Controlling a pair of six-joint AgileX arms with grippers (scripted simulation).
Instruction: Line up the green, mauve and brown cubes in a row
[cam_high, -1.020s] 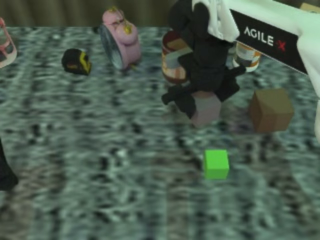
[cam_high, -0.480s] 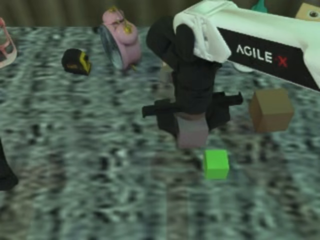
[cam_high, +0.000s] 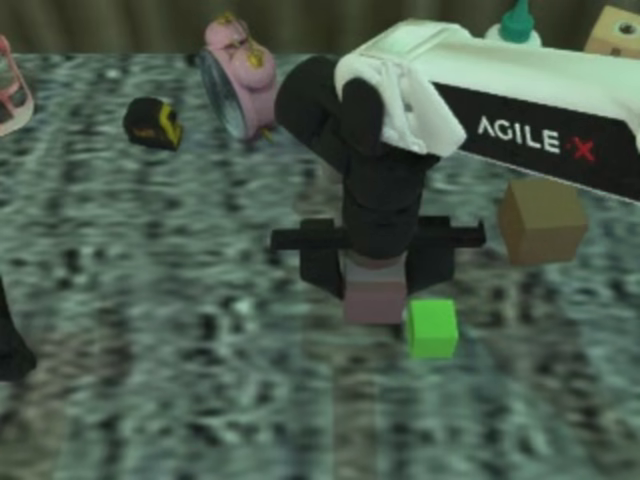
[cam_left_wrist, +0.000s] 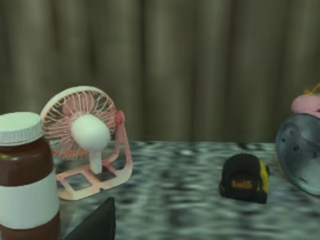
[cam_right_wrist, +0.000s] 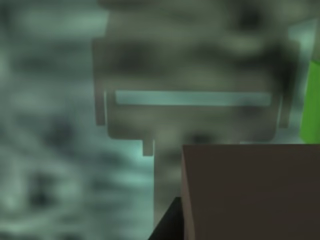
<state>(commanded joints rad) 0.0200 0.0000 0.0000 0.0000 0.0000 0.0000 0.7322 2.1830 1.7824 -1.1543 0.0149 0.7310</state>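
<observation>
Now my right end effector (cam_high: 376, 262) pinches the mauve cube (cam_high: 375, 300) between its fingers, and it has carried the cube forward and to the left since a second ago, so the cube now sits just beside the green cube (cam_high: 432, 328), on its left. The brown cube (cam_high: 542, 220) has not moved; it stays apart, toward the counter's (cam_high: 150, 380) right. My left arm (cam_high: 12, 340) is parked at the left edge, its end effector's tip in view

The right hand (cam_high: 375, 285) has carried the mauve cube (cam_high: 375, 298) forward, seemingly touching the green cube (cam_high: 432, 329).
</observation>
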